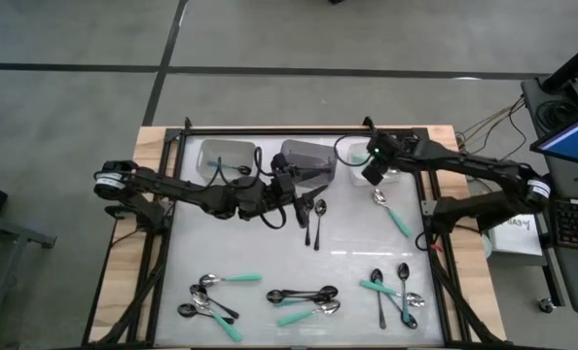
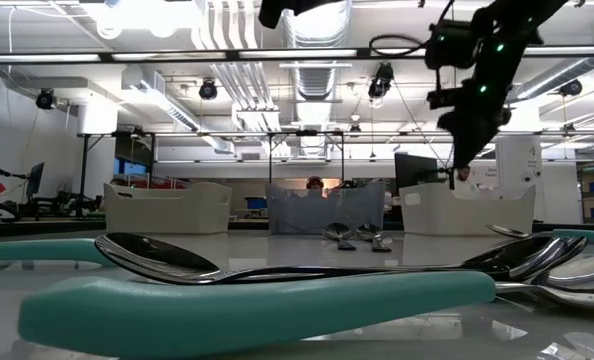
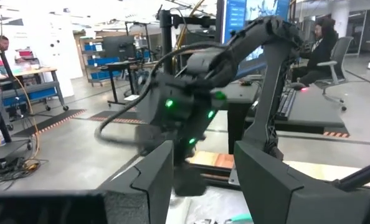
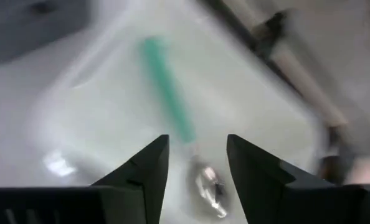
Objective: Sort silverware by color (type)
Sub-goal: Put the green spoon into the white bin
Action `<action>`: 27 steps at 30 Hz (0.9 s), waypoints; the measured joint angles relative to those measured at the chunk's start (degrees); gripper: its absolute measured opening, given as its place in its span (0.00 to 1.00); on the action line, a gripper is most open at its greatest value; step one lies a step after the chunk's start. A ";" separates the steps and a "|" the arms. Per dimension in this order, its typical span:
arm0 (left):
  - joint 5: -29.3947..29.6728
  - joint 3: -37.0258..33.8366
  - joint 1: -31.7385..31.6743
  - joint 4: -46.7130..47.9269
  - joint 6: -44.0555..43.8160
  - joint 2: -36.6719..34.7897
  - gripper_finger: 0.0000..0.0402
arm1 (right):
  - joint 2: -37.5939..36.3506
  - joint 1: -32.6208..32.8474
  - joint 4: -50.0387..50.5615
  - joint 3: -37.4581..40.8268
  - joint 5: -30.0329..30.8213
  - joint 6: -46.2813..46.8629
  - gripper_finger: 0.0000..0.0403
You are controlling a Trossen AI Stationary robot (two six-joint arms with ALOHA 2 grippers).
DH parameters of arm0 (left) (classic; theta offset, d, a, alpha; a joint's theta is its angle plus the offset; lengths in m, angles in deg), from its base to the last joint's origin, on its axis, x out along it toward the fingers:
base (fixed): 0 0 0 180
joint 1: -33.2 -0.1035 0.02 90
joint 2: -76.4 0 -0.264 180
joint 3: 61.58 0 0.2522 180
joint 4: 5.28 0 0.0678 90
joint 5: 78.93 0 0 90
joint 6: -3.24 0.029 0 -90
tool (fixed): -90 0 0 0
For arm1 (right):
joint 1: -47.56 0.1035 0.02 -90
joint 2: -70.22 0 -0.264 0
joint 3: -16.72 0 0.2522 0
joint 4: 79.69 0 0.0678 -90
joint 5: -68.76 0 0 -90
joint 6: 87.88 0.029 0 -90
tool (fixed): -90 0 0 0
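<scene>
Right gripper [image 1: 375, 173]: held above the white bin [image 1: 364, 156] at the table's far right; in its wrist view the two fingers [image 4: 149, 168] are seen spread apart with nothing between them.
Spoon in bin: a teal-handled spoon [image 4: 175, 127] is seen lying inside the white bin, straight under the parted fingers, untouched by them.
Left gripper [image 1: 291, 191]: stretched across to the table's middle, close beside the grey bin [image 1: 308, 158]; its fingers [image 3: 151, 180] are seen parted and empty.
Bins: three are lined up along the far edge, a clear one [image 1: 226, 156] at left, the grey one in the middle, the white one at right.
Black spoons: two [image 1: 313, 219] are laid side by side just in front of the grey bin.
Teal spoon by bin: one [image 1: 391, 211] is laid slantwise in front of the white bin.
Near-left heap [image 1: 211, 299]: teal-handled and black spoons are mixed and overlapping.
Near-middle heap [image 1: 304, 299]: black spoons lie across teal-handled ones.
Near-right heap [image 1: 396, 292]: teal-handled and black spoons are crossed.
Table [image 1: 270, 253]: pale and glossy, framed by dark rails.
</scene>
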 joint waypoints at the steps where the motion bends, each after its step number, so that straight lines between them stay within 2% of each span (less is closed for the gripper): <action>1: 0.54 0.00 0.02 0.25 0.25 0.00 0.38 | -1.09 0.21 1.38 0.00 -3.99 1.19 0.38; 4: 2.18 0.00 -0.01 0.64 1.16 -0.02 0.38 | -4.26 1.45 4.82 0.48 -14.85 4.83 0.35; 7: 2.66 0.00 -0.01 0.76 1.36 -0.04 0.38 | -6.66 3.54 8.18 1.83 -19.93 9.33 0.33; 14: 2.73 0.00 -0.01 0.76 1.35 -0.04 0.38 | -7.96 9.46 19.26 5.15 -20.45 19.80 0.32; 18: 2.71 0.00 -0.01 0.76 1.36 -0.04 0.38 | -7.88 13.01 19.76 7.78 -20.57 24.04 0.33; 22: 2.69 0.00 -0.01 0.76 1.34 -0.04 0.38 | -7.47 15.97 19.76 10.62 -23.46 26.46 0.33; 27: 2.64 0.00 -0.01 0.80 1.17 -0.04 0.38 | -7.46 17.02 19.35 13.21 -23.49 28.86 0.34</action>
